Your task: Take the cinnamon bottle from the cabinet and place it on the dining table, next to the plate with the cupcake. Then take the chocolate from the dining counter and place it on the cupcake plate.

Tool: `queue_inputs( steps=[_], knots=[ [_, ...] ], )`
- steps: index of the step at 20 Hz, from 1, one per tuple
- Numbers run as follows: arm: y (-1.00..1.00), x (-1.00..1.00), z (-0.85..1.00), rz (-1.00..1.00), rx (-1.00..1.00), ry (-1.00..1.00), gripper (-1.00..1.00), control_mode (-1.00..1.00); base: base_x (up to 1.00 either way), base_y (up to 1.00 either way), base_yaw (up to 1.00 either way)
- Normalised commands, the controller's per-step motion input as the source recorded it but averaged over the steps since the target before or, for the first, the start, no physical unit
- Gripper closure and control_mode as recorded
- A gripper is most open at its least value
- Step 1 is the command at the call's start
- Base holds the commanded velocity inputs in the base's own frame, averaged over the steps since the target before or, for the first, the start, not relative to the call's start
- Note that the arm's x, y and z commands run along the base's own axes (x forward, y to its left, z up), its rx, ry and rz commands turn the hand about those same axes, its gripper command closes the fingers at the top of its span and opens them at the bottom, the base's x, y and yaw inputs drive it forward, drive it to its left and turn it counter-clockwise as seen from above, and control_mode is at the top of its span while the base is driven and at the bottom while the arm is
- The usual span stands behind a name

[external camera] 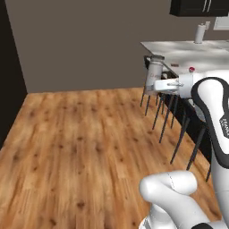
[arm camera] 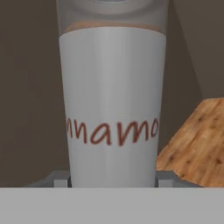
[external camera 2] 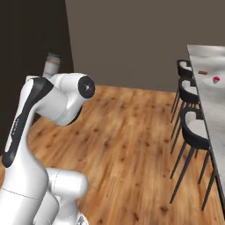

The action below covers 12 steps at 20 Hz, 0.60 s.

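The cinnamon bottle (arm camera: 113, 105) stands upright between my gripper's (arm camera: 113, 179) fingertips (arm camera: 57, 178), its pale label with red lettering close to the hand camera. My gripper (external camera: 155, 84) is shut on the cinnamon bottle (external camera: 154, 71), held in the air over the wooden floor, in the left base view in front of the dining table's (external camera: 188, 50) left edge, near its far corner. From the right base view the bottle's grey cap (external camera 2: 52, 61) pokes up behind the arm. The cupcake (external camera 2: 216, 80) sits on the marbled dining table (external camera 2: 213, 110), with the chocolate (external camera 2: 202, 72) just beyond it. The plate under the cupcake (external camera: 191, 69) is too small to make out.
Dark stools (external camera 2: 193, 127) line the table's near side, their thin legs (external camera: 165, 116) reaching to the floor. A white paper towel roll (external camera: 200, 33) stands on the far part of the top. A dark wall cupboard (external camera: 199, 6) hangs beyond. Open wooden floor (external camera: 80, 143) spreads to the left.
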Motion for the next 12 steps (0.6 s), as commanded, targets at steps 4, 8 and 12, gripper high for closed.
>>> queue_inputs(
  steps=[4, 8, 12],
  knots=[
    [0.0, 0.0, 0.0, 0.0, 0.0, 0.0, 1.0, 1.0, 0.72, 0.37, -0.38],
    [0.0, 0.0, 0.0, 0.0, 0.0, 0.0, 1.0, 1.0, 0.74, 0.37, -0.36],
    [0.0, 0.0, 0.0, 0.0, 0.0, 0.0, 1.0, 1.0, 0.74, 0.37, -0.36]
  ],
)
